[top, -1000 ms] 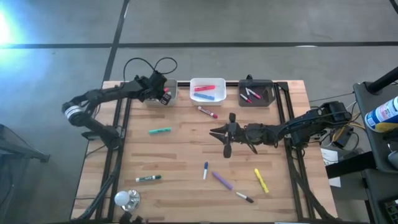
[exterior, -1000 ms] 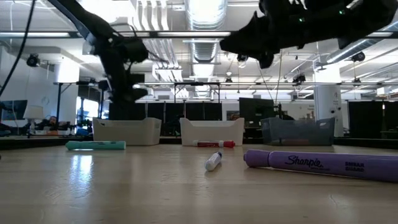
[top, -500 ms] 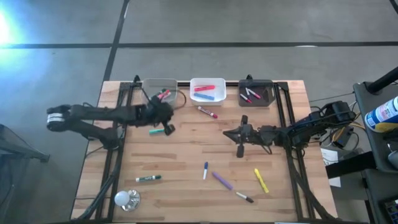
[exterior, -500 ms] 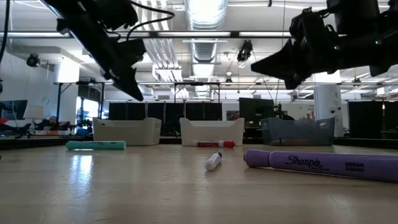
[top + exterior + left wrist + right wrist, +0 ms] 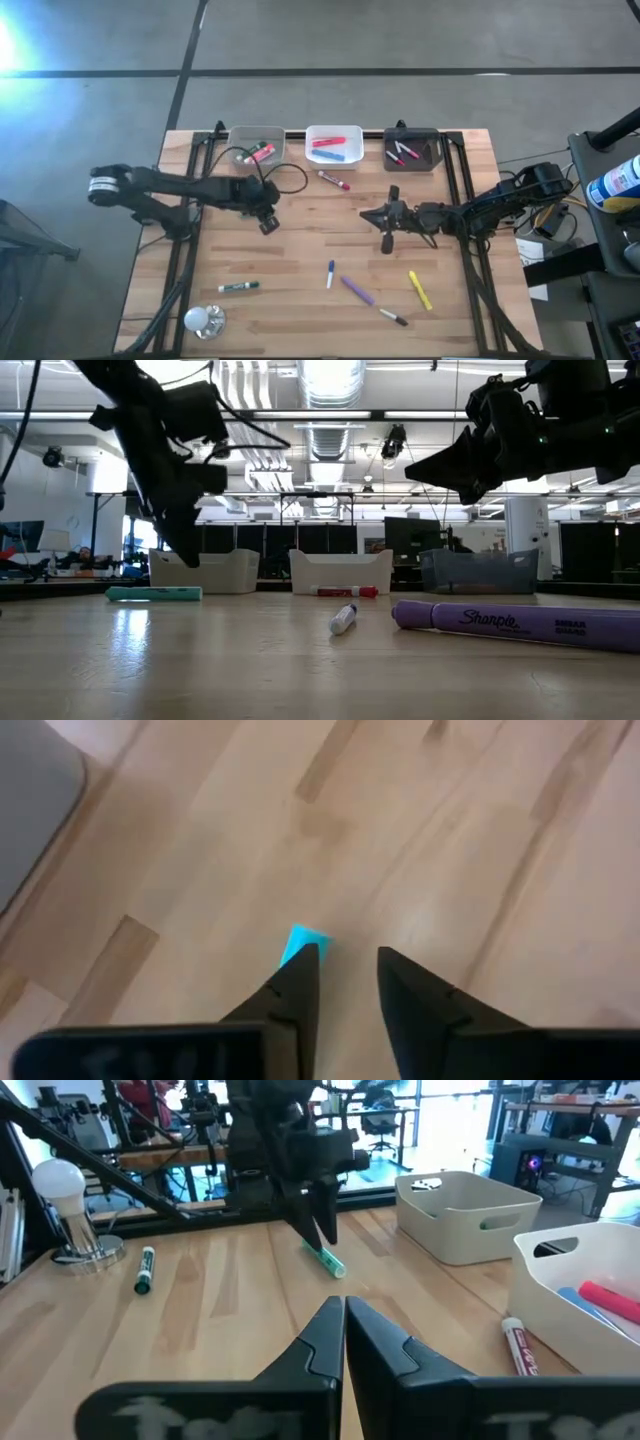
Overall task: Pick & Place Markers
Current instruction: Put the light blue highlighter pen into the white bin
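Note:
My left gripper (image 5: 268,224) hangs open, pointing down, just above the teal marker (image 5: 153,594) on the left half of the table. In the left wrist view only the marker's teal end (image 5: 300,941) shows, beside one finger; the arm hides it in the high view. My right gripper (image 5: 366,213) hovers shut and empty over the table's right-middle. Other markers lie flat on the wood: red (image 5: 335,180), blue-white (image 5: 330,273), purple (image 5: 357,291), yellow (image 5: 420,290), black-tipped (image 5: 393,317) and green (image 5: 238,287).
Three bins stand along the far edge, each with markers inside: clear (image 5: 255,145), white (image 5: 334,143) and black (image 5: 412,148). A white light bulb (image 5: 205,320) stands at the near left corner. Bare wood lies between the two grippers.
My left gripper has swung from over the clear bin toward the near edge and come down over the teal marker. My right gripper drew back toward the table's right edge, then held still. No marker on the table has moved.

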